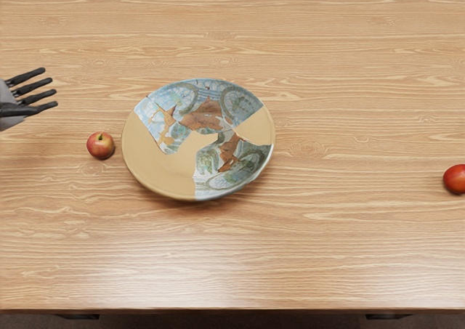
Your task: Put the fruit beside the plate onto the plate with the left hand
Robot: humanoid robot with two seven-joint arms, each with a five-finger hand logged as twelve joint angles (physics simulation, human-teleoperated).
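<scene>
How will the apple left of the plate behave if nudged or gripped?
The apple is round, so a nudge would probably roll it, perhaps against the plate. It looks firm and smooth, so the open left hand could slip off.

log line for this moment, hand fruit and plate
left hand: open, left edge, holds nothing | apple: just left of plate, not on it | second apple: far right edge | step: grasp not begun

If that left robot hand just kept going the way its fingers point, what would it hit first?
The left robot hand would likely miss the apple and meet the plate's rim, if low enough.
</scene>
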